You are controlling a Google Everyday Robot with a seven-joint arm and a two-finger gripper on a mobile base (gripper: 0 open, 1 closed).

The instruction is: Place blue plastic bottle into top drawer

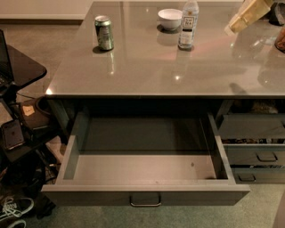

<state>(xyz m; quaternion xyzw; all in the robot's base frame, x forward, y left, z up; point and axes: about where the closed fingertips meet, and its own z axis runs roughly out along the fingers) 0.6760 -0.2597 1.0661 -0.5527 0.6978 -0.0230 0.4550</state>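
- Grey glossy countertop (147,71) carries the blue plastic bottle (188,24) near its far edge, just beside a white bowl (170,18).
- Bottle stands upright, long axis vertical, white cap up.
- Top drawer (144,193) is pulled open below the countertop.
- Gripper (249,13) hangs at top right, well apart from the bottle; it is open.
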